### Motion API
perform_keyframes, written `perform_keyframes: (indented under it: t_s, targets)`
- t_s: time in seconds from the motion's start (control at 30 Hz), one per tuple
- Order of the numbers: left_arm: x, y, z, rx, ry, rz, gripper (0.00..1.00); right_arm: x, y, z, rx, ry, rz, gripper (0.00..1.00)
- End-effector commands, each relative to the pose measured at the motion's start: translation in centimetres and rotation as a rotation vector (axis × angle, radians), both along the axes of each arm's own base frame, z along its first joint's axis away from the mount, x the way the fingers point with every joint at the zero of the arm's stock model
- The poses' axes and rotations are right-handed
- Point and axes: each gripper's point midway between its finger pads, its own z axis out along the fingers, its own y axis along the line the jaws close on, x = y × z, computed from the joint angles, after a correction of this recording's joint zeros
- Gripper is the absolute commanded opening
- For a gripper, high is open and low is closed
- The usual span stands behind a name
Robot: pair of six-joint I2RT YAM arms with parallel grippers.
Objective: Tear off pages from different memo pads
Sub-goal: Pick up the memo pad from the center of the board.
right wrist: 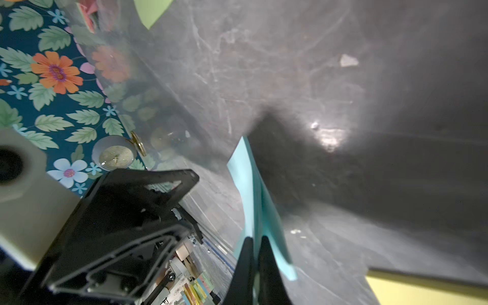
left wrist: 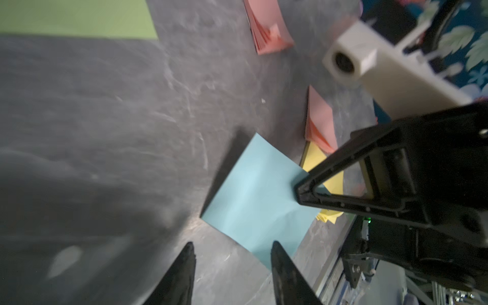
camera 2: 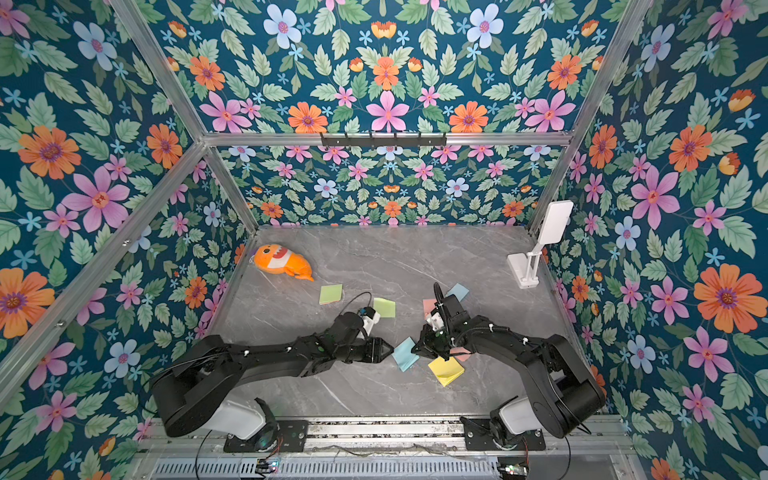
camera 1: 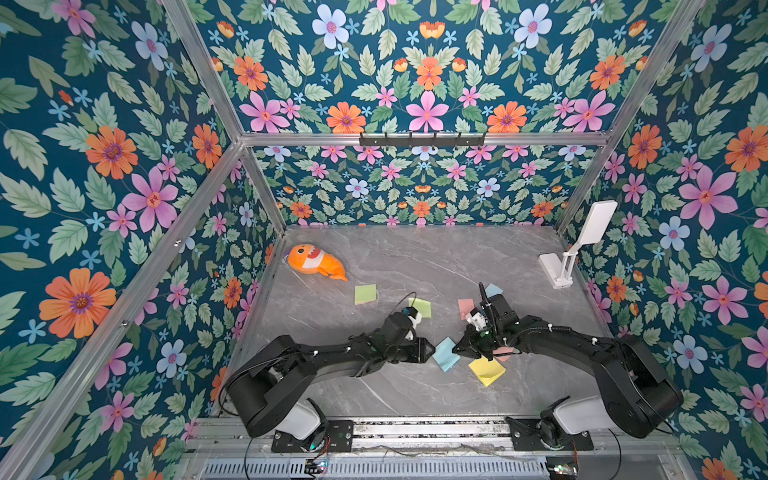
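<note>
Lying at the far left of the grey marble table (camera 1: 415, 257), near the back, is an orange plush fish (camera 1: 316, 262). Nearer the front and to its right, a green memo pad (camera 1: 365, 294) sits flat, and a second green memo pad (camera 1: 422, 306) lies just beyond the left arm's wrist. The left gripper (left wrist: 232, 254) points toward the middle of the table with its fingers (left wrist: 280, 261) spread and nothing between them; whether one tip touches the sheet ahead of it cannot be told. That sheet, a blue page (left wrist: 258, 195), hangs tilted off the table and throws a shadow beneath it. The right gripper (right wrist: 254, 240) has its jaws pinched tight on the page's edge. A yellow memo pad (camera 1: 487, 372) lies just in front of the right gripper, while a pink memo pad (camera 1: 465, 308) and a blue memo pad (camera 1: 493, 289) lie behind it. A white stand (camera 1: 557, 266) occupies the back right corner.
</note>
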Motion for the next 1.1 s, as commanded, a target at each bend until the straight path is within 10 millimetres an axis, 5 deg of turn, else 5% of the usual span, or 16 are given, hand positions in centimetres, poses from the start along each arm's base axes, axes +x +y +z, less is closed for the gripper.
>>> perform_keyframes:
  t_s: [0.0,0.17,0.33,0.5,0.93,1.07]
  targets:
    - [2.2,1.0,3.7,-0.161,-0.057,0.091,0.61,1.7,1.1,3.0,0.094,-0.049,-0.069,0.00]
    - [3.8,1.5,8.5,-0.324,-0.173,0.158,0.82,3.7,2.2,7.5,0.243,-0.125,-0.162,0.00]
    - [4.2,0.8,9.0,-0.382,-0.166,0.156,0.81,4.6,3.1,10.4,0.351,-0.163,-0.206,0.00]
    - [4.4,0.1,9.4,-0.435,-0.163,0.145,0.66,4.2,4.6,10.6,0.395,-0.136,-0.185,0.00]
    - [5.6,1.2,8.8,-0.413,-0.130,0.139,0.05,3.8,5.9,9.4,0.429,-0.109,-0.156,0.00]
    - [6.6,1.8,7.5,-0.377,-0.054,0.161,0.00,3.5,5.9,9.5,0.450,-0.127,-0.135,0.26]
